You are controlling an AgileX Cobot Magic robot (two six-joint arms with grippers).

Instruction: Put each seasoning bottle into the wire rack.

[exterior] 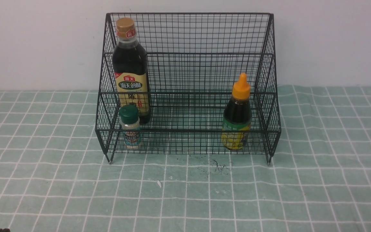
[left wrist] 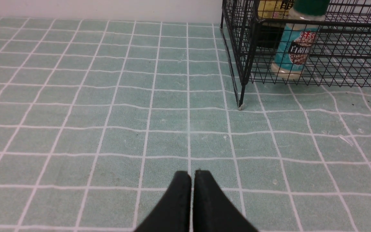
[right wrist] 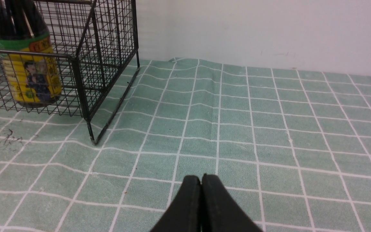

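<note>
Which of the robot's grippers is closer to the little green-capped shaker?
Left. The left gripper, jaws shut, sits over the cloth near the rack's corner where the green-capped shaker stands. The right gripper is off the rack's opposite end, by the orange-capped bottle.

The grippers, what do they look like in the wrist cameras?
Little of them shows. The left gripper and right gripper each appear as a pair of matte black fingers, broad at the base and tapering to rounded tips, with a slightly grainy surface. No cables, markings or labels are visible, and the arms themselves are out of frame.
</note>
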